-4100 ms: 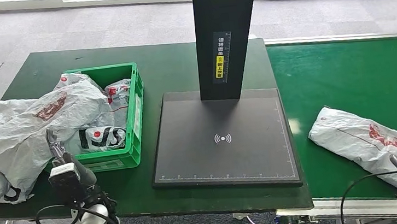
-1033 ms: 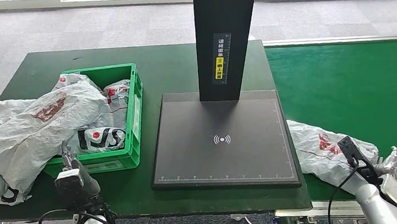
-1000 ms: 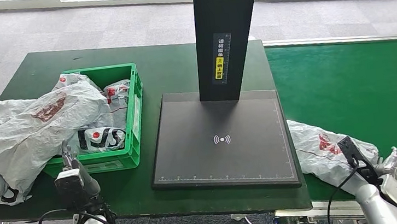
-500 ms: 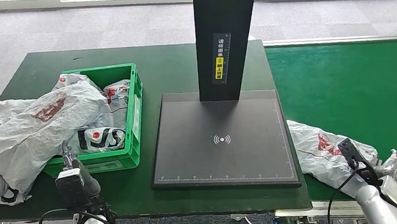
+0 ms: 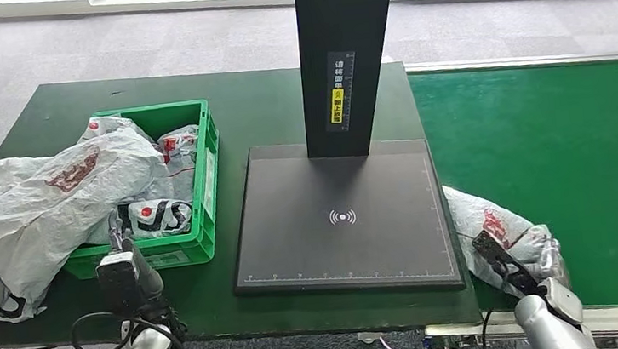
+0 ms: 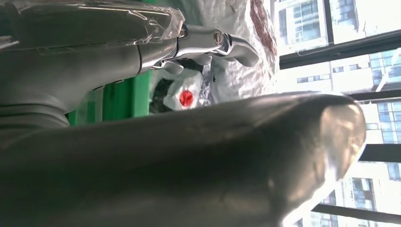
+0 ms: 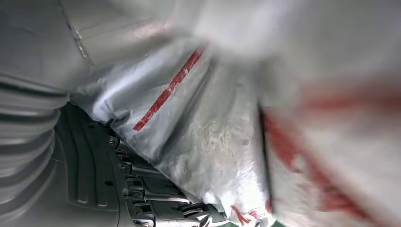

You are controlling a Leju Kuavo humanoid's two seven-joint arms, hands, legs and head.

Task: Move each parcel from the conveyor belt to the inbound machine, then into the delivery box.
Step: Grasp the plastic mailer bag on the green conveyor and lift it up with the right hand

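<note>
A crumpled grey parcel (image 5: 492,224) with red print lies on the green conveyor belt (image 5: 559,142), against the right edge of the inbound machine's black plate (image 5: 294,227). My right hand (image 5: 542,263) grips its near end. In the right wrist view the parcel (image 7: 227,142) presses over my dark fingers (image 7: 156,203). The green delivery box (image 5: 206,184) stands left of the machine with several parcels inside. My left hand (image 5: 121,244) hovers at the box's front wall, holding nothing. The left wrist view shows its thumb (image 6: 213,161) and a finger (image 6: 227,42) apart.
A large grey parcel (image 5: 43,200) drapes over the box's left side onto the green table (image 5: 265,110). The machine's black column (image 5: 344,60) rises behind the plate. Grey carpet floor lies beyond the table.
My right hand has pulled the parcel left along the belt, up against the machine's plate. My left hand has come down toward the box. The camera shifted a little.
</note>
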